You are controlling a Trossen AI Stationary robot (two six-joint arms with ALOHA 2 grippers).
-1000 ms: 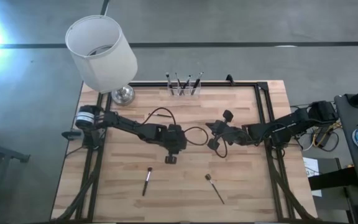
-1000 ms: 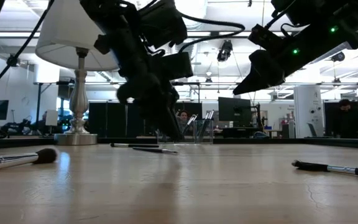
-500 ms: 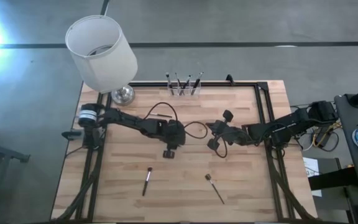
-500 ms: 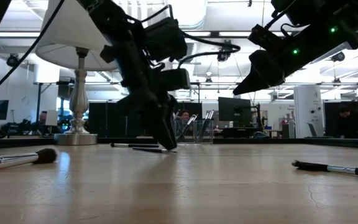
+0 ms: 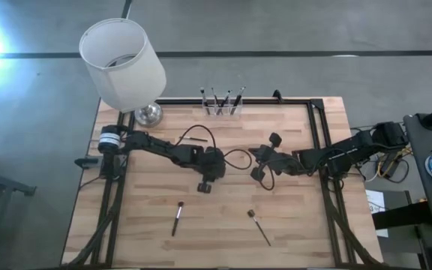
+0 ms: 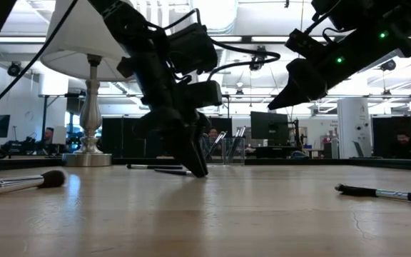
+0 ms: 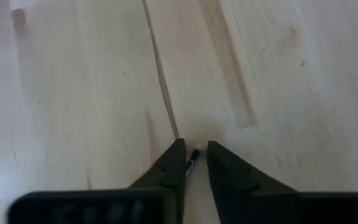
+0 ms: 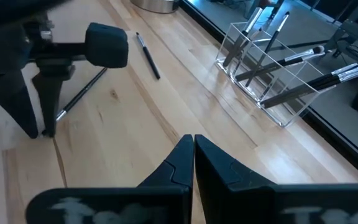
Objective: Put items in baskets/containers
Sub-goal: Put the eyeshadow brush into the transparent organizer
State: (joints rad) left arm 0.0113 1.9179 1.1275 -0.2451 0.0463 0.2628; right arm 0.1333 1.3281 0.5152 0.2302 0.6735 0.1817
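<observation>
While low, left tool (image 7: 193, 149) astride brush (image 8: 81, 92)

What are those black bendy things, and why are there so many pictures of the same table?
They are two robot arms. Each ends in a gripper, a two-fingered pincher. Four cameras look at once: one straight down from above, one level with the tabletop, and one on each arm's wrist.

On the wooden table stand a big white lamp and a little clear holder with makeup brushes already in it. Two more brushes lie near the front edge.

The left gripper is down at the tabletop, its fingers either side of the end of a thin brush, not clearly pinching it. The right gripper waits in the air, shut and holding nothing.
</observation>
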